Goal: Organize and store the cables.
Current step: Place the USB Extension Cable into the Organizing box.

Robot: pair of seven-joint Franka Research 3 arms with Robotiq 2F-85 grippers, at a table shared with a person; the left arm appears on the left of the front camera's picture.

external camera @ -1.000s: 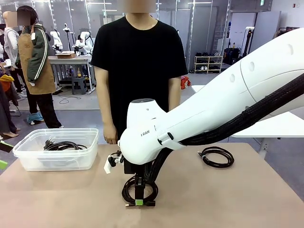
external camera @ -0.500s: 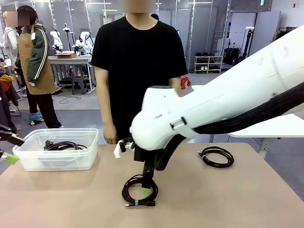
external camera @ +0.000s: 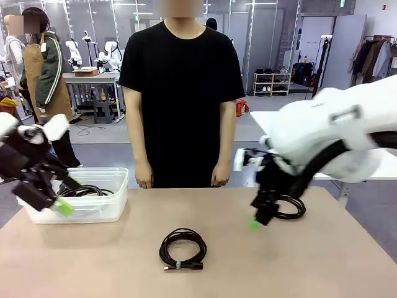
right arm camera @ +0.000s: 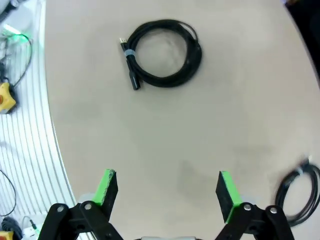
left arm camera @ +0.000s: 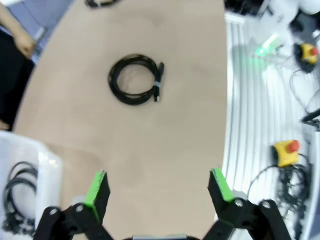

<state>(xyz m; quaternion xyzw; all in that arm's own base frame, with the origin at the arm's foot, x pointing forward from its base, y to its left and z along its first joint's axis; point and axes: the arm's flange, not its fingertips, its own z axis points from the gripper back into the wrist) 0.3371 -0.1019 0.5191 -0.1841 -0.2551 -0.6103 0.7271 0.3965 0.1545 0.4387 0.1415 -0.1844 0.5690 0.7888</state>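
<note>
Since a second ago: right arm (external camera: 329,133) has lifted off the middle of the worktop (external camera: 298,267) and swung to the right. Left arm (external camera: 25,161) has come in at the far left. The tied coil (external camera: 182,248) hasn't shifted.

- Tied coil: thin black cable wound in a round loop, lying flat near the middle of the worktop, towards the near edge, with nothing touching it. The loop is slightly wider left-right than near-far. A pale tie (external camera: 178,265) binds it on the near rim. The straight plug section lies along that rim, so its long axis runs left-right, with the thick plug body pointing right and the thin tip left. It also shows in the left wrist view (left arm camera: 134,80) and the right wrist view (right arm camera: 162,52).
- Second coil (external camera: 290,208): black, round, flat on the worktop at the far right. It's partly hidden behind the right arm's fingers. Can't tell where its plug points.
- Third coil (external camera: 84,190): black, lying inside the clear plastic tub (external camera: 118,181) at the far left.
- Right jaws: spread wide and holding nothing, in the air near the second coil. The right wrist view shows bare worktop between the green pads (right arm camera: 107,184).
- Left jaws: also spread wide and holding nothing, at the tub's near left side. Green pads (left arm camera: 97,186) are well apart.
- A person in a black T-shirt (external camera: 180,93) stands at the far edge, arms hanging down.
</note>
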